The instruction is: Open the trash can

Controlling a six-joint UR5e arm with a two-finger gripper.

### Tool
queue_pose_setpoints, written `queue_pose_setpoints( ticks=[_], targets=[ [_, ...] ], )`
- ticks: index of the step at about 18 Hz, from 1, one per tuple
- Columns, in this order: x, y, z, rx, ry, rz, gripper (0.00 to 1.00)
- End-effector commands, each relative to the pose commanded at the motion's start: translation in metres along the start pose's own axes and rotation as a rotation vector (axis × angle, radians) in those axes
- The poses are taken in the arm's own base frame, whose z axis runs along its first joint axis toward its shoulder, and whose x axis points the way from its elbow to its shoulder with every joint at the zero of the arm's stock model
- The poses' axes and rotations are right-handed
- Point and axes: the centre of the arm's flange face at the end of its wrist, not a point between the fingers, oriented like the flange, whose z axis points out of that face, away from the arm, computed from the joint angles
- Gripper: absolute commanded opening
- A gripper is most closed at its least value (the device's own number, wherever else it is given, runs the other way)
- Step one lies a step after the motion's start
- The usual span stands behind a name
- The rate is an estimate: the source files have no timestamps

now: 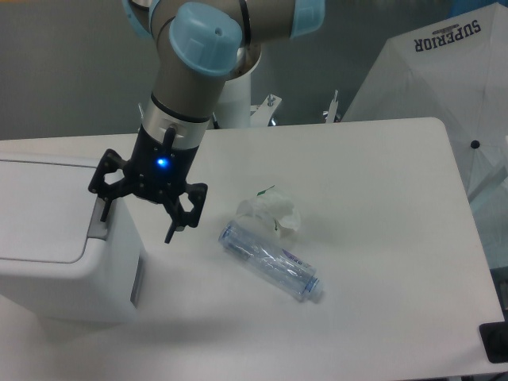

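At the left side of the worktop, the gripper [136, 208] hangs with its 2 fingers spread wide and nothing between them. One finger [101, 198] sits over the right rim of the trash can [59, 238], right above the grey push-button strip [97, 225]; the other finger [176, 222] points down over bare worktop beside the can. Whether the near finger touches the strip cannot be told from this view.

The trash can stands at the left edge of the worktop, reaching toward the front-left corner, and its flat white lid [44, 210] lies shut and level. So the task looks barely begun: the approach seems about complete, but the press on the strip and the lifting of the lid are both left to do.

Further out, a crumpled tissue [270, 213] lies near the middle of the worktop, and a clear plastic bottle [270, 260] lies on its side just in front of it, touching or nearly so. Both are well apart from the can and do not appear to block the way to the button. Past the right edge stands a white umbrella [432, 87] printed with dark lettering, clear of the arm.
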Motion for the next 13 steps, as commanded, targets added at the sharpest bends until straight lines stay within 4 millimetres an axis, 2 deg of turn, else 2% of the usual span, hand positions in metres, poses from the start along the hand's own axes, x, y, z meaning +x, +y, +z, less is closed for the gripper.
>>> queue_pose_setpoints(
  ticks=[13],
  targets=[
    [-0.0037, 0.0021, 0.0043, -0.013, -0.015, -0.002, 1.0]
  ],
)
